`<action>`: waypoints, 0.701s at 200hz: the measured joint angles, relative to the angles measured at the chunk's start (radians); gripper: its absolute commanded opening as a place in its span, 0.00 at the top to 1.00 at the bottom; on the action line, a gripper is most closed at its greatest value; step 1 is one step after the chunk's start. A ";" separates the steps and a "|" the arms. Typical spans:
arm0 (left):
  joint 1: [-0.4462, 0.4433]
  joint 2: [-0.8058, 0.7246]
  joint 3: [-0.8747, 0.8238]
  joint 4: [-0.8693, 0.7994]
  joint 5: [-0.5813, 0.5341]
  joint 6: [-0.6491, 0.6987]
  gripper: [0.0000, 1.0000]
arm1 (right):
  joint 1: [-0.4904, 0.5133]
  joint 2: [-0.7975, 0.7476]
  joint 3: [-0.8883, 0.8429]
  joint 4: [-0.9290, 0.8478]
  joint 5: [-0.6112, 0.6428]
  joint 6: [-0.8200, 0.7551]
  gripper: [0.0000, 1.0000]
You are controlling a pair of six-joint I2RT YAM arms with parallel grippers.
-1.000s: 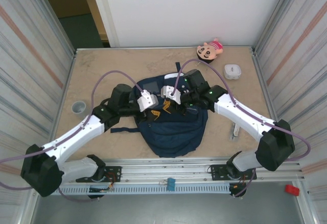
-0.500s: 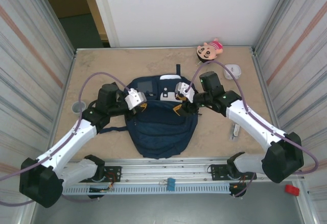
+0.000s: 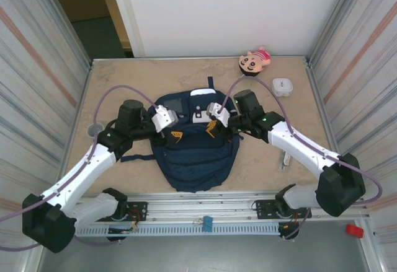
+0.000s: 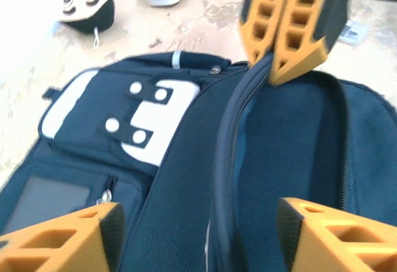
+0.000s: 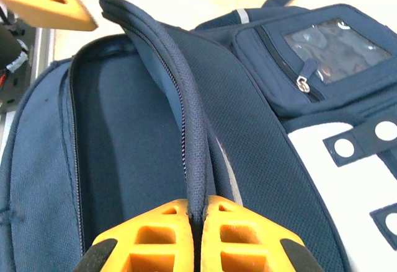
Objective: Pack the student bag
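The student bag (image 3: 200,157) is a navy backpack lying flat mid-table, its white patch (image 4: 155,114) toward the far side. Its main compartment (image 4: 291,142) gapes open, with dark lining inside. My right gripper (image 5: 197,213) is shut on the zipper rim (image 5: 186,117) of that opening and holds it up; from the left wrist camera its orange fingers (image 4: 288,27) pinch the rim. My left gripper (image 4: 198,222) is open, its jaws straddling the same rim with nothing clamped. From above, the left gripper (image 3: 175,137) and the right gripper (image 3: 214,127) face each other over the bag's upper half.
A pink plush doll (image 3: 255,59) lies at the far right edge, with a small white box (image 3: 283,87) near it. A grey ring (image 3: 95,129) sits at the left, and a thin pale stick (image 3: 285,158) lies right of the bag. Corrugated walls close both sides.
The bag has slid toward the left since a second ago. The right gripper opened and then shut on the rim. The left gripper opened wider.
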 measured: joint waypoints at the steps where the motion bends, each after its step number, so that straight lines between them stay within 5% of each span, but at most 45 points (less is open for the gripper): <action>1: -0.005 0.003 0.008 -0.004 0.000 0.005 0.27 | 0.002 0.002 0.003 0.000 0.001 -0.001 1.00; 66: -0.132 0.218 0.275 -0.171 -0.065 0.121 0.35 | 0.023 0.021 0.047 -0.003 0.021 -0.025 0.99; 95: -0.132 0.309 0.285 -0.221 -0.115 0.147 0.54 | 0.018 0.017 0.047 -0.004 0.014 -0.027 0.97; 111: -0.133 0.339 0.285 -0.237 -0.135 0.144 0.75 | 0.010 0.008 0.047 -0.004 0.006 -0.027 0.95; 124: -0.133 0.345 0.285 -0.237 -0.158 0.134 0.92 | -0.002 0.000 0.047 -0.003 -0.002 -0.024 0.83; 140: -0.138 0.337 0.283 -0.215 -0.200 0.118 1.00 | -0.023 -0.012 0.046 0.009 -0.013 -0.010 0.52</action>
